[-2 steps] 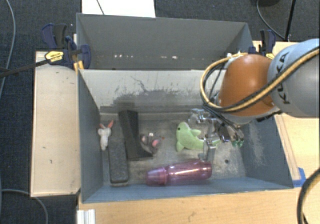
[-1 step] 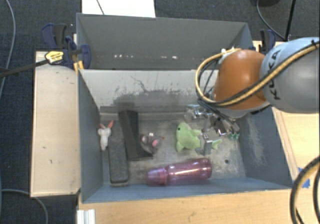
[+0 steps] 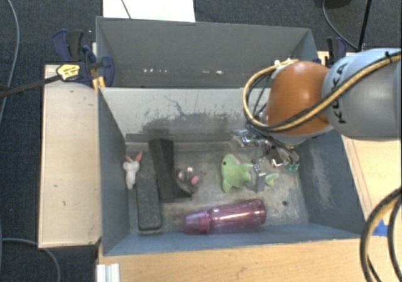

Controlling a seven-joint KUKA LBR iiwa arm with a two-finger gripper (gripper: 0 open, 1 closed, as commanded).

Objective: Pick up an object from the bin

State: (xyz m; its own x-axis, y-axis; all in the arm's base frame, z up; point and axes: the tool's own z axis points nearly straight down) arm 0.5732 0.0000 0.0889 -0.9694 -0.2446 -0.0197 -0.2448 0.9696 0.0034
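My gripper (image 3: 258,178) hangs low in the right half of the bin, its fingers reaching down onto the right side of a green soft toy (image 3: 233,173). The toy lies on the bin floor just left of the fingers and touches them. In front of both, along the near wall, a purple translucent bottle (image 3: 225,217) lies on its side.
A small grey toy with pink bits (image 3: 187,178) sits left of the green toy. Two black oblong blocks (image 3: 164,168) (image 3: 148,205) lie further left, and a small white figure (image 3: 131,170) rests near the left wall. The arm's orange cover and cables loom over the right side.
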